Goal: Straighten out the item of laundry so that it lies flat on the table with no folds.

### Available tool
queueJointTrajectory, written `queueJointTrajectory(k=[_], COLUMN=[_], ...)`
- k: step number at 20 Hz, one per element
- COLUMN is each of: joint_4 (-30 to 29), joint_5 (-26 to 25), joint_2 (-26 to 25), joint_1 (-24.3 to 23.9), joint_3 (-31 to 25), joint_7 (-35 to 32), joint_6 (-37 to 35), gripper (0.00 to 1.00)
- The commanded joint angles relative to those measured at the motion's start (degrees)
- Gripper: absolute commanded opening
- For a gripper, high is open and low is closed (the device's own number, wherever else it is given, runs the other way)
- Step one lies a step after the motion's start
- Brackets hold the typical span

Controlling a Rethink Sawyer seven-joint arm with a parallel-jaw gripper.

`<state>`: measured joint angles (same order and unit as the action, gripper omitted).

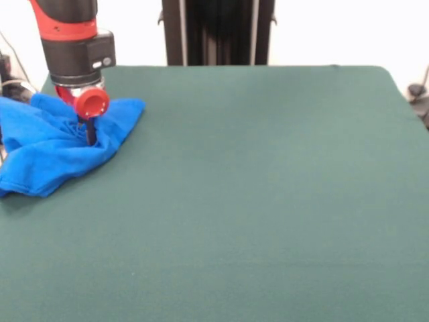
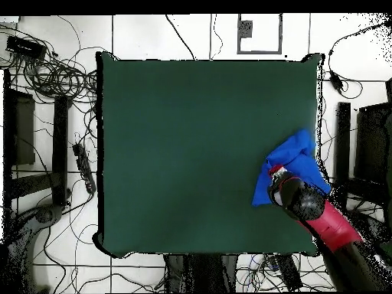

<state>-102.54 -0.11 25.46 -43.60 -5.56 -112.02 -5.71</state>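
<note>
Where the green table [image 1: 268, 201] edge runs, crumpled blue T-shirt [image 1: 47, 154], fingers [image 1: 90, 134] pressed into it, spread unclear, no writing legible

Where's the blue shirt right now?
The shirt lies crumpled at the table's far left corner in the front view, under the gripper.

The crumpled blue T-shirt [image 2: 293, 164] lies at the table [image 2: 184, 153] edge, apparently under the gripper [image 2: 279, 181].

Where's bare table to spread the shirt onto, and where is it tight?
The table is bare from the shirt across to its opposite edge, and toward the camera in the front view. Crowded only at the shirt's corner, where the gripper sits on the bunched cloth, which reaches the table's edge.
</note>
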Motion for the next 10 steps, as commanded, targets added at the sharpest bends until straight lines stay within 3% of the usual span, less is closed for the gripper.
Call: queueJointTrajectory(k=[1, 6, 10], joint_4=[3.3, 4.9, 5.1], joint_5=[-2.5, -3.8, -4.4], joint_2=[0.4, -1.4, 4.0], joint_1=[-0.4, -0.6, 2.3], joint_3=[-0.8, -1.8, -0.5], joint_7=[4.6, 4.0, 1.0], joint_6=[-23.6, -22.7, -27.6], gripper=[1.0, 1.0, 1.0])
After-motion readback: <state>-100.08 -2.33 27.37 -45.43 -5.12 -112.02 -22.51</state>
